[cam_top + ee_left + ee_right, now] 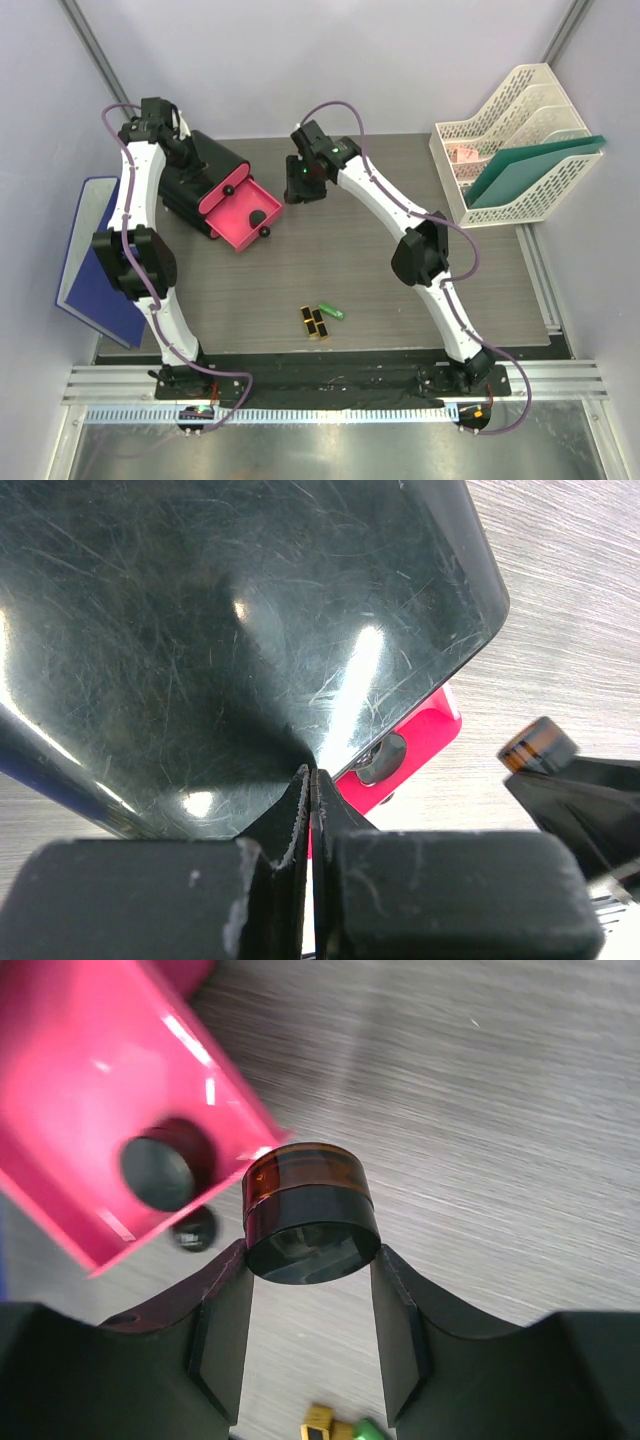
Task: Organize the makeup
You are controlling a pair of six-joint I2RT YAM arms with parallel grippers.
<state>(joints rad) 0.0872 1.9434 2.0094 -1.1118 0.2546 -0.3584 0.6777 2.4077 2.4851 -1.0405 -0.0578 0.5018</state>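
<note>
My right gripper (311, 1260) is shut on a round amber jar with a black lid (310, 1215) and holds it above the table, just right of the open pink drawer (90, 1090). A black round compact (158, 1172) lies in that drawer (238, 212). My left gripper (311, 775) is shut and empty, its tips against the glossy top of the black box (250, 610). The black-and-gold lipsticks (315, 322) and the green tube (332, 311) lie together on the table near the front. The jar also shows in the left wrist view (538, 745).
A white file rack (500, 140) with a green folder (530, 170) stands at the back right. A blue board (90, 260) lies off the table's left edge. The drawer's black knob (193, 1228) sticks out toward the front right.
</note>
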